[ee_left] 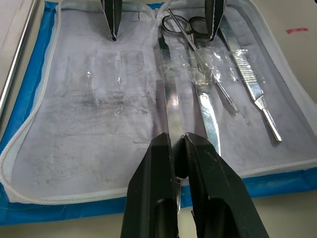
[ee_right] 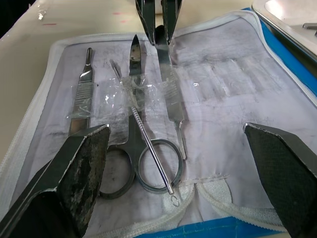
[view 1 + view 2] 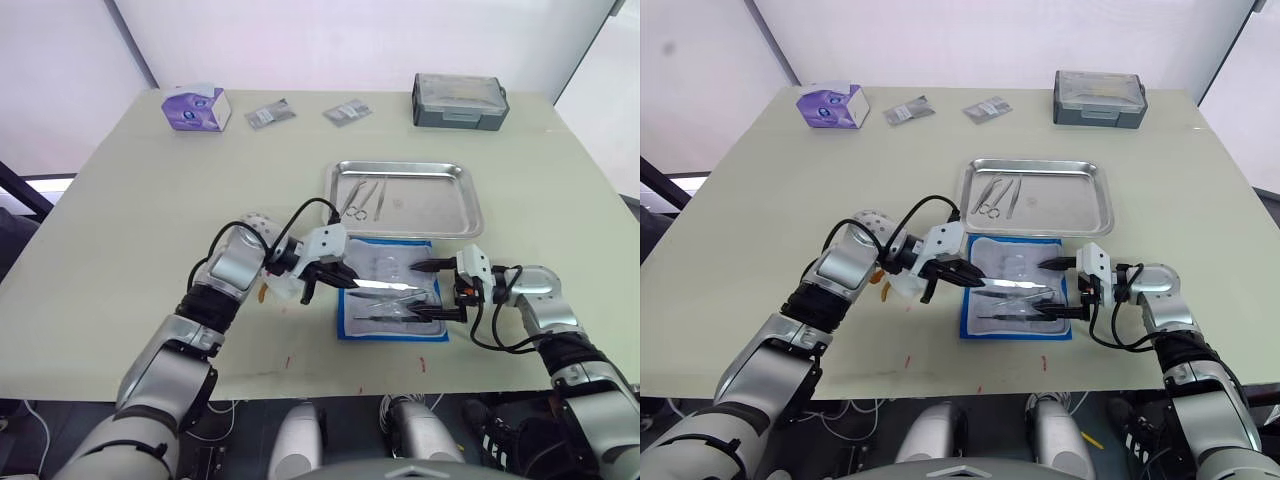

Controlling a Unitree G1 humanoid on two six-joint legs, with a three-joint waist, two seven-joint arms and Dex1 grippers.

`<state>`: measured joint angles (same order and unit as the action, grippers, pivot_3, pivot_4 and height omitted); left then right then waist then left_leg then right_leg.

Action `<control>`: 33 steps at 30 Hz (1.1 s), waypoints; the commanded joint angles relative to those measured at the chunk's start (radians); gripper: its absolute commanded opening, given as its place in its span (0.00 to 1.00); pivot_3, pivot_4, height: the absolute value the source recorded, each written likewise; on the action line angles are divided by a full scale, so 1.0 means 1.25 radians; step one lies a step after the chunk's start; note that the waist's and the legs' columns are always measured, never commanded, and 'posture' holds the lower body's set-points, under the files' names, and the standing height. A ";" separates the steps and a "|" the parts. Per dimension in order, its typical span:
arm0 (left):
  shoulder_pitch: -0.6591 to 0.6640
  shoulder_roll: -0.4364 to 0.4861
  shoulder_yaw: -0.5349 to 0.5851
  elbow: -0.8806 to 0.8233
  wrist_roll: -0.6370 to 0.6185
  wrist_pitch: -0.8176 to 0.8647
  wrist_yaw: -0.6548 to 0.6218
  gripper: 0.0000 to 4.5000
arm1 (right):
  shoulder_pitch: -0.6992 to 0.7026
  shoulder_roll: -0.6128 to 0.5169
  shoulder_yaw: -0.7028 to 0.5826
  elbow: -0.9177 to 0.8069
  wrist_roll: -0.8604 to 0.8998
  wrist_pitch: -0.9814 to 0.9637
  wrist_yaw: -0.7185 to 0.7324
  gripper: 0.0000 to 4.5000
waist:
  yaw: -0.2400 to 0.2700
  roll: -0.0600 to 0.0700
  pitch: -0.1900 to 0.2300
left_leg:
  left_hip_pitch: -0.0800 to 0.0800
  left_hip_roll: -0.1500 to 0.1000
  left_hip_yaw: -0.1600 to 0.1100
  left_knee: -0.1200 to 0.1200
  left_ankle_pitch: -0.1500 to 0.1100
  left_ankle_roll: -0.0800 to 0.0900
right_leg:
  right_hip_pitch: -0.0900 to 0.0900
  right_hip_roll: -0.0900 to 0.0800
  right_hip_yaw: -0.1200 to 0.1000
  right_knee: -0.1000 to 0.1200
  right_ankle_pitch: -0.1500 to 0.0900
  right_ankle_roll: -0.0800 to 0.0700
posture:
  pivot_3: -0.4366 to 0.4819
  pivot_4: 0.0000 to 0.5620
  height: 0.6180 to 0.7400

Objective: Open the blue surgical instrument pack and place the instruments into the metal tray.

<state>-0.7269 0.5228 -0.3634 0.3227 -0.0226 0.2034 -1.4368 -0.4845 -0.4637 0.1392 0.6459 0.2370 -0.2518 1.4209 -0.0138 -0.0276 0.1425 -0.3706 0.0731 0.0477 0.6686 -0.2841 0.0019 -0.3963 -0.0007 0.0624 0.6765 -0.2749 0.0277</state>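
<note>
Three instruments [image 3: 362, 197] are already laid in the tray [image 3: 462, 212], beyond both tools. Several more remain in the opened pack [image 3: 345, 324] — one flat blade [image 1: 171, 96] is pinched by the left tool [image 1: 177, 153], while the right tool [image 3: 441, 290] is spread wide over the pack's other end.

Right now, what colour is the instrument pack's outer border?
Bright blue, around a white lining; the blue surgical instrument pack shows best in the left wrist view.

Table [image 3: 120, 200], tray [image 3: 470, 215], pack [image 3: 345, 330], tissue box [image 3: 195, 107], grey box [image 3: 458, 100]
</note>
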 commanded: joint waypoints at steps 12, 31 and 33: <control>-0.020 0.056 0.021 -0.092 -0.039 0.091 -0.031 0.01 | 0.031 -0.001 0.039 0.054 -0.053 0.006 0.010 1.00 | 0.000 0.000 0.000 | 0.000 0.000 0.000 0.000 0.000 0.000 | 0.000 0.000 0.000 0.000 0.000 0.000 | 0.48 0.27 0.93; -0.028 0.214 0.063 -0.093 -0.085 0.118 -0.102 0.01 | 0.034 0.001 0.039 0.053 -0.051 0.005 0.010 1.00 | 0.000 0.000 0.000 | 0.000 0.000 0.000 0.000 0.000 0.000 | 0.000 0.000 0.000 0.000 0.000 0.000 | 0.48 0.27 0.93; -0.033 0.228 0.082 -0.102 -0.112 0.135 -0.117 0.01 | 0.034 0.001 0.039 0.054 -0.051 0.005 0.010 1.00 | 0.000 0.000 0.000 | 0.000 0.000 0.000 0.000 0.000 0.000 | 0.000 0.000 0.000 0.000 0.000 0.000 | 0.48 0.27 0.93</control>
<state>-0.7409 0.7901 -0.3096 0.2405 -0.1245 0.3583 -1.5444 -0.4872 -0.4616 0.1398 0.6546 0.2365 -0.2628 1.4245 -0.0138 -0.0275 0.1427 -0.3703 0.0733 0.0477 0.6687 -0.2841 0.0018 -0.3964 -0.0007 0.0622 0.6769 -0.2751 0.0275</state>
